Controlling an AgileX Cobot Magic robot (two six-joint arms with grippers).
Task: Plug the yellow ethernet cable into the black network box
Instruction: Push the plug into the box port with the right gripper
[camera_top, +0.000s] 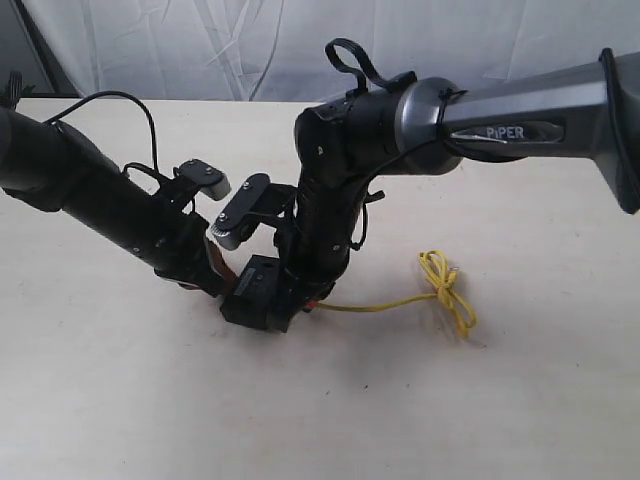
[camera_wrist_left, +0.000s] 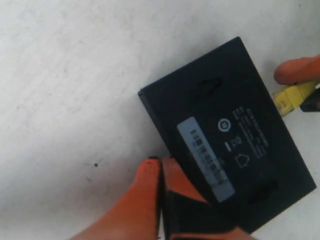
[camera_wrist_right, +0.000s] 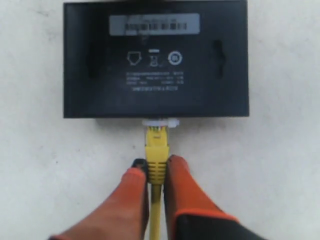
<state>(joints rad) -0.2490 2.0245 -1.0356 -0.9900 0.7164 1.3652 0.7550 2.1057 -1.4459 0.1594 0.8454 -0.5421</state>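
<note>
The black network box (camera_wrist_right: 155, 65) lies flat on the table with its grey label (camera_wrist_right: 154, 23) facing up. It also shows in the exterior view (camera_top: 255, 293) between both arms. My right gripper (camera_wrist_right: 156, 165) is shut on the boot of the yellow ethernet cable's plug (camera_wrist_right: 156, 145). The clear plug tip sits at the box's port edge (camera_wrist_right: 160, 122); how deep it sits is hidden. The cable (camera_top: 375, 306) trails to a knotted loop (camera_top: 445, 285). My left gripper (camera_wrist_left: 160, 162) is shut, its fingers pressed together against the box's (camera_wrist_left: 225, 135) opposite side.
The pale table (camera_top: 120, 400) stretches all around the box. The left arm (camera_top: 90, 190) comes in from the left and the right arm (camera_top: 500, 110) from the upper right, crowding the middle. A white curtain (camera_top: 200, 40) hangs behind.
</note>
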